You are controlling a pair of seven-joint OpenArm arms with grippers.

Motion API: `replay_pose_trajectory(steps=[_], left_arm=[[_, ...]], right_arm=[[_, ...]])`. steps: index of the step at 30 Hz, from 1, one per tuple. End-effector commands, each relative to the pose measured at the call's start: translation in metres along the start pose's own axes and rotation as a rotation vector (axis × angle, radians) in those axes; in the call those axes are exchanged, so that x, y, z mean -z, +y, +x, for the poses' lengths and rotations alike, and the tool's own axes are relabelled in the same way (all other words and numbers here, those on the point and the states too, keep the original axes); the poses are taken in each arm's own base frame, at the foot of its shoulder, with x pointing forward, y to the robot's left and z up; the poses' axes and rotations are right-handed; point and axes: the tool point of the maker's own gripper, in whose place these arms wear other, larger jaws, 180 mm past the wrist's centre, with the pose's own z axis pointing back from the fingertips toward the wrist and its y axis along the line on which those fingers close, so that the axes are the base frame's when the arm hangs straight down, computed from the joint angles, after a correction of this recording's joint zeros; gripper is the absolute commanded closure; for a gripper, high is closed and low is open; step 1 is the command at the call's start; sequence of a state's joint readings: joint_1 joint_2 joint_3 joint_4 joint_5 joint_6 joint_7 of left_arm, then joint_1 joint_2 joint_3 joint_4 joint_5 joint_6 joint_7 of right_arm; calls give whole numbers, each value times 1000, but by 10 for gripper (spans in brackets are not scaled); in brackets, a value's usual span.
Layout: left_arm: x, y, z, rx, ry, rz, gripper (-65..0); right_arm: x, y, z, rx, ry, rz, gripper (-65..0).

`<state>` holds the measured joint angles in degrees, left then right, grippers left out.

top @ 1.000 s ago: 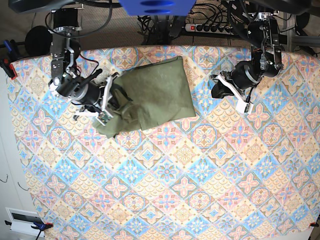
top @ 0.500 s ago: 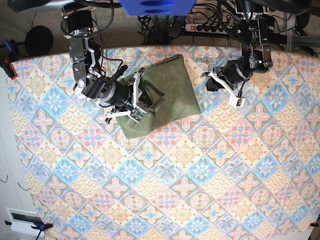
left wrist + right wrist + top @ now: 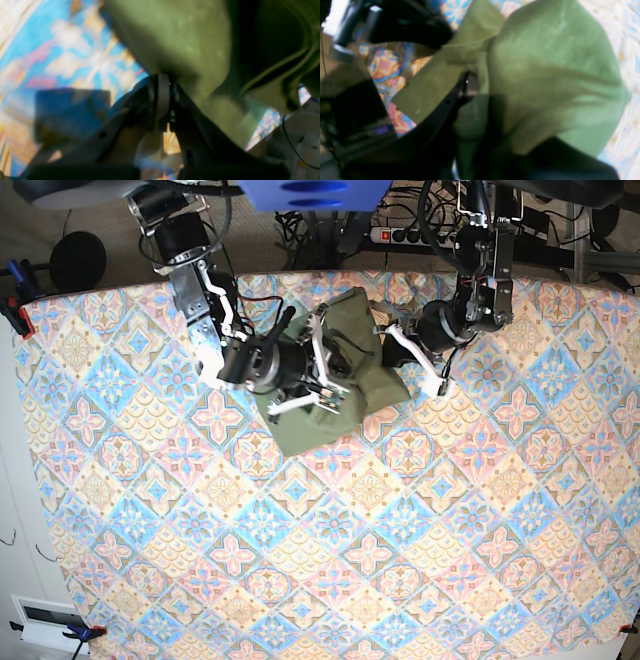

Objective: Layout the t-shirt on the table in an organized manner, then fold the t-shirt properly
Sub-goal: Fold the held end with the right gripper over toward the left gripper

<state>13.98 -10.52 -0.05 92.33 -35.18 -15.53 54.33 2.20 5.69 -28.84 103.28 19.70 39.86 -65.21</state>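
Olive t-shirt (image 3: 345, 395) in right gripper (image 3: 322, 370)

Wrist views blurred; t-shirt (image 3: 552, 75) perhaps bunched.

Olive-green t-shirt (image 3: 335, 415) lies bunched, seemingly folded over, near the floral table's (image 3: 400, 560) far edge.

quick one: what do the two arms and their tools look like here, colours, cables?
Both arms are black with white bracket pieces near the wrist. The right tool and left tool have dark fingers. Thin black cables loop along the right arm's links. The wrist views are too blurred to show any markings.
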Motion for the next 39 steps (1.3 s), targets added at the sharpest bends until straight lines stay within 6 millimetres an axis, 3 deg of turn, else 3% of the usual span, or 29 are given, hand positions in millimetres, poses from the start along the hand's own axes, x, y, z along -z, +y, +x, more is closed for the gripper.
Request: replay_pose_trajectory(steps=[1,6,9,13,18,21,25,27,31,37,39], left_arm=[[-1,1,0,8,1,3,0],[-1,1,-1,5,4,2,0],[-1,1,-1,5,4,2,0],[-2,0,-2,4,5,1,0],[-2,2,-3,6,7,4,0],[-4,-1,2,16,-4,1,0],[-9,-7,3,31,-16,-6,0],[-13,-12,6,45,-28,-13,0],[-18,-17,6,55,-39,-18,0],[-31,-27,5,79,-60,-26,0],[-33,-30,7,86,-65,-28,0]], right_arm=[[-3,-3,26,-35,-77,3,-33],[-6,-2,24,-68,-66,5,-195],[-12,1,35,-94,-94,-2,-243],[-19,-6,37,-98,-105,-32,-243],[-42,-41,16,-70,-71,-128,-243],[-55,-61,15,-41,-105,-185,-238],[-69,-82,10,5,-124,-250,-165],[-69,-84,7,12,-120,-254,-116],[-54,-73,-6,42,-85,-204,-72],[-4,-16,-21,-3,0,1,-68],[6,3,-17,-34,-11,56,-68]])
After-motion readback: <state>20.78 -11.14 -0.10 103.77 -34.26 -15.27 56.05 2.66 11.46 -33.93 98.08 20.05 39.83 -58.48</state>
